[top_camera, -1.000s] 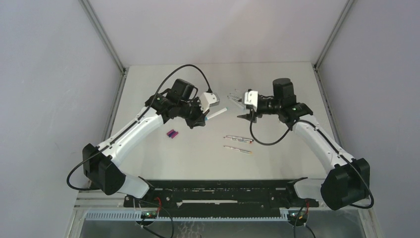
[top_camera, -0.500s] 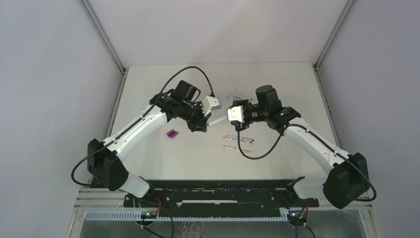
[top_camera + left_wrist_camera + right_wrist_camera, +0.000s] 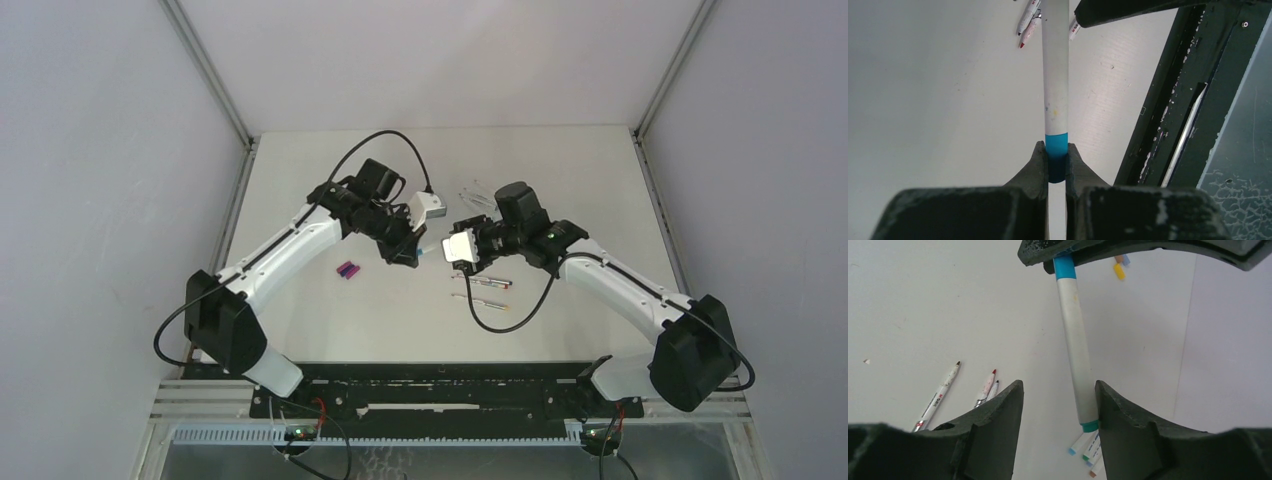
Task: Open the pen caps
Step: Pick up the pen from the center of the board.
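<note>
Clenches the blue end of a slim white-barrelled pen (image 3: 1055, 75) in the left gripper (image 3: 1056, 170) above the white table (image 3: 560, 160) and pokes its barrel rightward into the gap of the right gripper (image 3: 1058, 405), parted and grasping nothing, teal tip just beside one finger (image 3: 1128, 410), well right of three stubby purple and magenta pen caps (image 3: 347, 270).

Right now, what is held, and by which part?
The left tool grips the white pen by its teal end; the right tool is open around its barrel.
</note>
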### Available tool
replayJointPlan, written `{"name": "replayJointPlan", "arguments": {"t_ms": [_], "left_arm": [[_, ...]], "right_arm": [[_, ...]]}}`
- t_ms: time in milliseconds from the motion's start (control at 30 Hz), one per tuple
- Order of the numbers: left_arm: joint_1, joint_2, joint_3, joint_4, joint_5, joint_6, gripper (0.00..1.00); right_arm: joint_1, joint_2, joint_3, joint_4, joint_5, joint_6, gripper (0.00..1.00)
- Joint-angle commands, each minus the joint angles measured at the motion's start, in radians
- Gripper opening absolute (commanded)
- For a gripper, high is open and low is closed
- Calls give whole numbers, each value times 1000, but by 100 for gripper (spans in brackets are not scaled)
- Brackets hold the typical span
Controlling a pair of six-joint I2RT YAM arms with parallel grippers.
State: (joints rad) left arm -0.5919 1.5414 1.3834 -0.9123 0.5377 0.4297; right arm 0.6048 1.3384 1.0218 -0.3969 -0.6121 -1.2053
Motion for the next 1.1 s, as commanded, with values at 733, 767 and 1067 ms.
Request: {"name": "replayJointPlan", "arguments": {"t_ms": [733, 767, 1067], "left_arm": [[19, 6, 76, -37, 84, 24, 0], [20, 0, 74, -30, 80, 23, 0], [23, -70, 31, 33, -13, 16, 0]], "right_arm": [[69, 51, 0, 16, 58, -35, 0], [67, 54, 2, 11, 49, -33, 0], [36, 82, 66, -29, -31, 92, 0]]}}
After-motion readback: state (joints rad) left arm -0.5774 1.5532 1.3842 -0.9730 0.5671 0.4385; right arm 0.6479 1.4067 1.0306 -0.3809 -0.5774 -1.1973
